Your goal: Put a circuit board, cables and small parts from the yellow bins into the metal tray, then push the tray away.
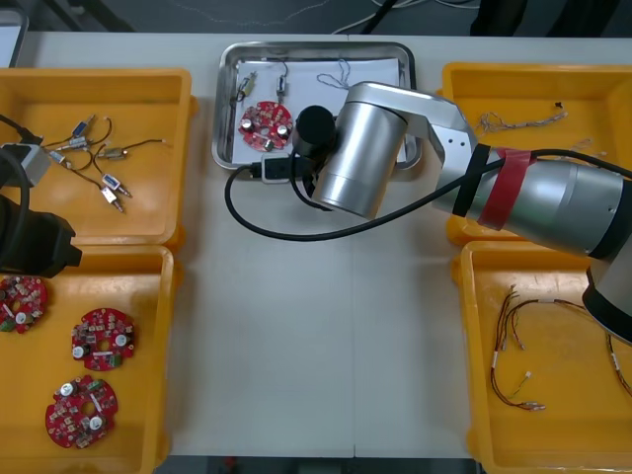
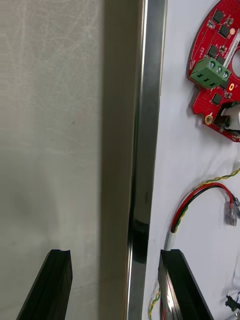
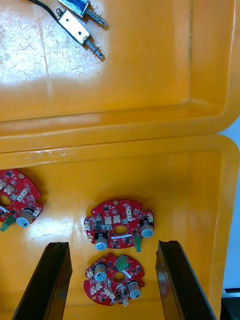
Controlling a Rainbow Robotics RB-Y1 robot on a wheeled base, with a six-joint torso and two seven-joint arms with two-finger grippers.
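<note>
Metal tray (image 1: pixel 225 99) at table (image 1: pixel 326 346) far middle, holding circuit board (image 1: pixel 265 125), red-and-yellow cable (image 2: pixel 200 192). Front view: right arm (image 1: pixel 553 197) covers near rim. Right wrist view: right claw (image 2: pixel 115 257) wide open, empty, straddling that rim, bare table outside. Left claw (image 3: pixel 112 245) open, empty, over binned boards (image 3: pixel 119 231).

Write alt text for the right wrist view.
The right claw, open, straddles the shiny rim of the metal tray, one black finger over the table, the other over the tray's white inside. Inside lie a red circuit board and a red and yellow cable.
</note>
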